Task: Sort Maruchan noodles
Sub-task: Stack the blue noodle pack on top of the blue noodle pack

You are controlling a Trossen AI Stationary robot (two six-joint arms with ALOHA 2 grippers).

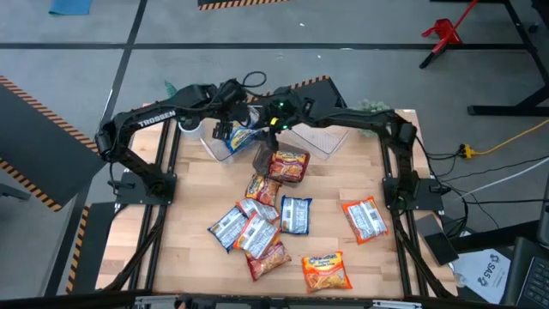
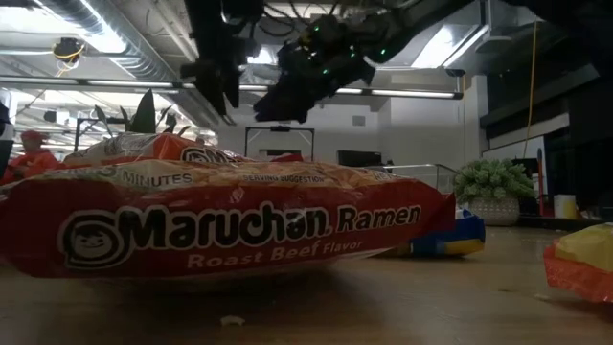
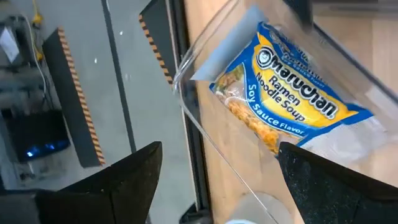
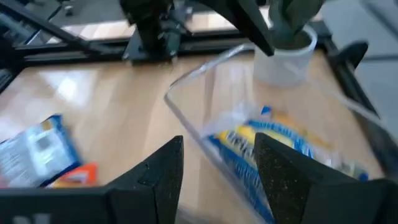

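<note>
A blue-yellow Maruchan packet lies flat inside a clear bin at the table's far left. My left gripper hangs open above that bin, with nothing between its fingers. My right gripper stands open at the bin's near right side, fingers slanting down toward the bin wall, with nothing seen between them. Several more packets lie loose on the wood: an orange-red one, blue-white ones, and a red-white one.
A second clear bin stands at the far middle. A white cup with a green plant sits just left of the first bin. In the low view a red Roast Beef packet fills the foreground. Bare wood shows along the table's right and near left.
</note>
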